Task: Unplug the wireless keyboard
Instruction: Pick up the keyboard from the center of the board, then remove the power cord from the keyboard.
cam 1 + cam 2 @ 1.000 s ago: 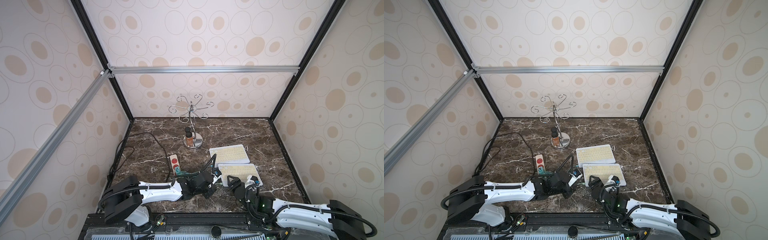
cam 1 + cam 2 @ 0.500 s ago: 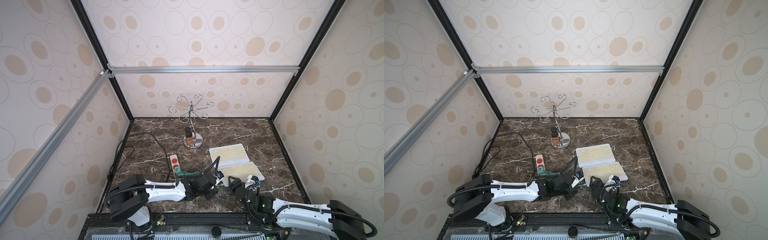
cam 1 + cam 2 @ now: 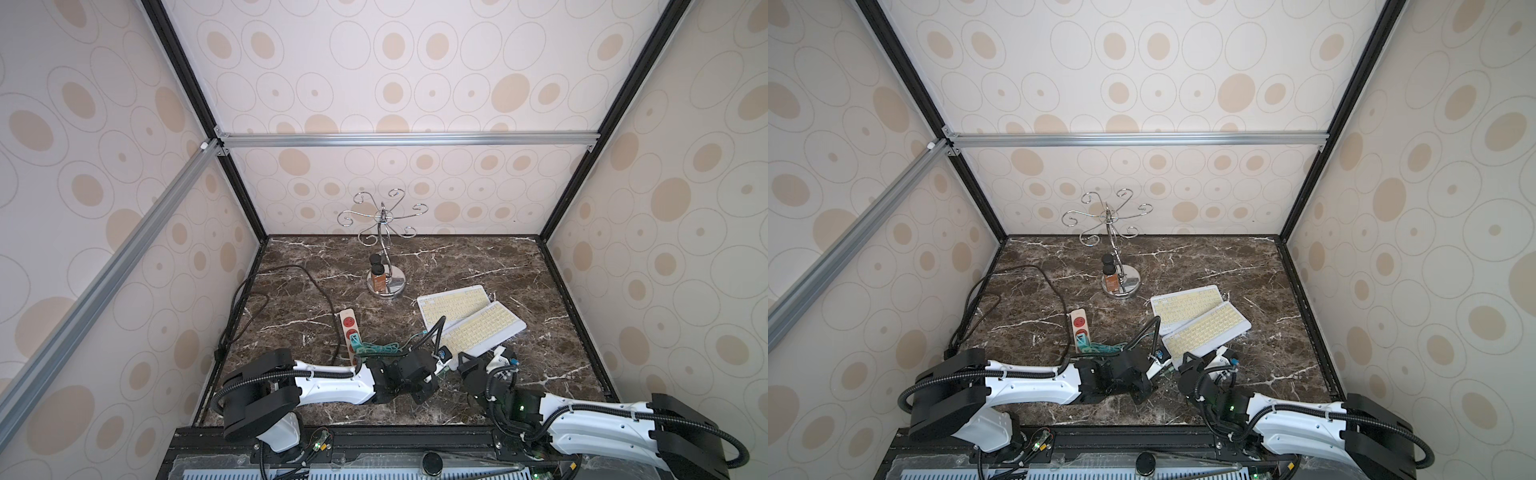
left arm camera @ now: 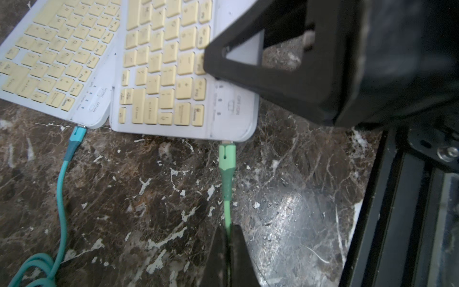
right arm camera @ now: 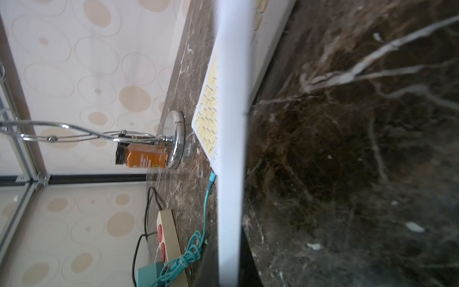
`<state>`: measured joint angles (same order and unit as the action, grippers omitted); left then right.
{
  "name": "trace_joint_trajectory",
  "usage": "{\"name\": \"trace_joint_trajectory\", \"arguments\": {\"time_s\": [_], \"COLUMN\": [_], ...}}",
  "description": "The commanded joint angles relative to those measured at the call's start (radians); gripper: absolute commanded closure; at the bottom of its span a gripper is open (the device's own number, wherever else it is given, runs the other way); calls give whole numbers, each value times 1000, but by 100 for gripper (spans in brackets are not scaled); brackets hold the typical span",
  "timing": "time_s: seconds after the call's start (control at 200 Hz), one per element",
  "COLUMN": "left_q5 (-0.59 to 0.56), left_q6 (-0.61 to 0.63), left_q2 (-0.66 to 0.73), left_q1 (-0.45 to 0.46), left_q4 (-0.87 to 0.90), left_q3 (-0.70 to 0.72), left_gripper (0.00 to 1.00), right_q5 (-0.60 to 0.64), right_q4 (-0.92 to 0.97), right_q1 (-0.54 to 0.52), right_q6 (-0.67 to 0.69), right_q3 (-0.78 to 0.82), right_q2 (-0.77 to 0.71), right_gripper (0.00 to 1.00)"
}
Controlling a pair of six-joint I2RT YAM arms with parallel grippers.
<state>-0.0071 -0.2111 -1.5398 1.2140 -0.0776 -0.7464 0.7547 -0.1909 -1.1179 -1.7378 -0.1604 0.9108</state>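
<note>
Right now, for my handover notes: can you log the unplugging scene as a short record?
left gripper: shut on green cable
right gripper: shut on near keyboard, at its edge
green cable: plug end at near keyboard's port, metal tip showing
far keyboard: teal cable at its port, untouched

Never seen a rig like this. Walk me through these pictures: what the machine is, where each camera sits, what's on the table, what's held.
A left arm and a right arm, each ending in a two-fingered gripper. Two pictures look down from overhead; the others come from a camera on each wrist. The marble table holds a nearer keyboard, a farther keyboard, a power strip, a chrome stand and a spice bottle. The left gripper pinches the green cable running to the nearer keyboard; the right gripper clamps that keyboard's edge.
</note>
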Motion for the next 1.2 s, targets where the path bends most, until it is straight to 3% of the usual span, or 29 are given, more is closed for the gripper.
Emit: {"name": "trace_joint_trajectory", "arguments": {"time_s": [0.0, 0.23, 0.275, 0.395, 0.445, 0.46, 0.48, 0.54, 0.61, 0.83, 1.005, 1.195], "left_q5": [-19, -135, -173, -271, -334, -355, -382, -516, -638, -366, -381, -309], "left_q6": [25, 5, -16, -63, -85, -88, -87, -82, -159, -80, -60, -39], "left_q2": [47, 181, 231, 359, 402, 413, 425, 446, 460, 641, 747, 691], "left_q1": [11, 11, 11, 11, 11, 11, 10, 9, 9, 9, 9, 10], "left_q4": [-23, -107, -144, -242, -264, -268, -268, -272, -236, -388, -436, -541], "left_q3": [-11, 50, 80, 157, 182, 188, 197, 220, 249, 386, 461, 486], "left_gripper": [90, 75, 69, 40, 22, 6, 0, 0, 0, 0, 0, 0], "right_q5": [9, 55, 58, 63, 64, 65, 66, 70, 84, 192, 277, 284], "right_q4": [90, 175, 171, 172, 180, 185, 191, 203, 263, 425, 381, 193], "right_q1": [-3, -3, -4, -3, -2, -3, -3, -3, -3, -3, -3, -3], "right_q6": [-32, 90, 123, 202, 226, 233, 242, 284, 321, 411, 611, 961], "right_q3": [-3, -47, -58, -92, -107, -112, -118, -139, -182, -327, -405, -469], "right_q2": [-19, -101, -103, -101, -98, -98, -98, -102, -106, -82, -113, -157], "right_gripper": [100, 100, 100, 100, 100, 100, 100, 100, 100, 100, 100, 100]}}
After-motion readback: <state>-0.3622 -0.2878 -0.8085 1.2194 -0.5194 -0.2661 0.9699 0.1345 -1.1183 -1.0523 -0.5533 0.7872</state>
